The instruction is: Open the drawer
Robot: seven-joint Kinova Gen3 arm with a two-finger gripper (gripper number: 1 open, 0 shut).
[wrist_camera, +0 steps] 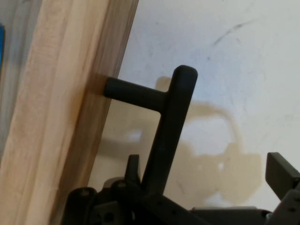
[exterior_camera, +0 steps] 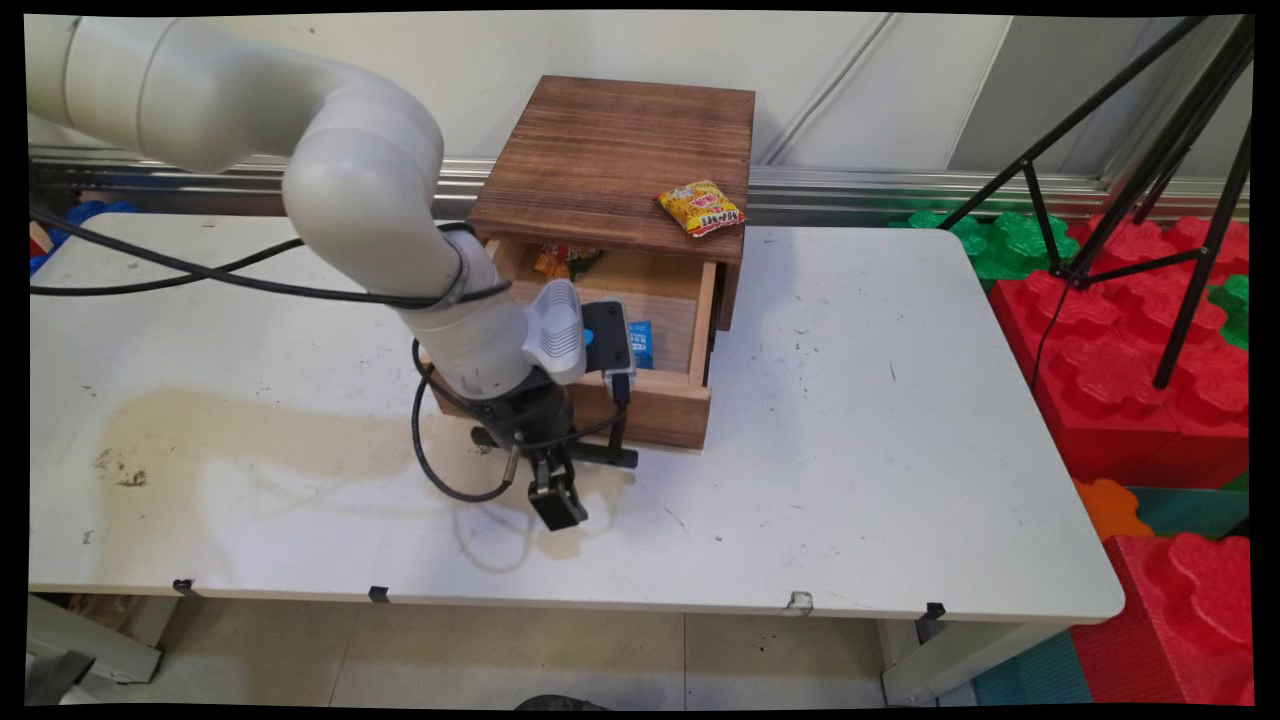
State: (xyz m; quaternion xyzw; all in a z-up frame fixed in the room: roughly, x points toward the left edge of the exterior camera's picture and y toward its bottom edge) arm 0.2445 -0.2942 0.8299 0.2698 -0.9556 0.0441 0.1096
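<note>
A white table (exterior_camera: 850, 450), scuffed and crossed by the arm's wide yellowish shadow at its left, is set before a pale panelled wall. Red and green foam blocks (exterior_camera: 1130, 350) and the black legs of a tripod (exterior_camera: 1170, 180) are seen on the floor at the right.

A dark wooden box (exterior_camera: 620, 160) is placed at the table's far side, its drawer (exterior_camera: 660, 400) pulled out toward the near edge. A yellow snack packet (exterior_camera: 702, 208) lies on the box's top near the right front corner. Inside the drawer, a blue packet (exterior_camera: 641, 343) and, at the back, an orange-and-green item (exterior_camera: 560, 262) are partly shown.

The gripper (exterior_camera: 556, 505) is held low over the table just in front of the drawer, beside its black bar handle (exterior_camera: 600, 455).

Only in the hand view is the handle (wrist_camera: 171, 126) shown close: its bar stands off the pale drawer front (wrist_camera: 56, 117) on a post, passing between the spread fingers (wrist_camera: 281, 173), which are not closed on it.
</note>
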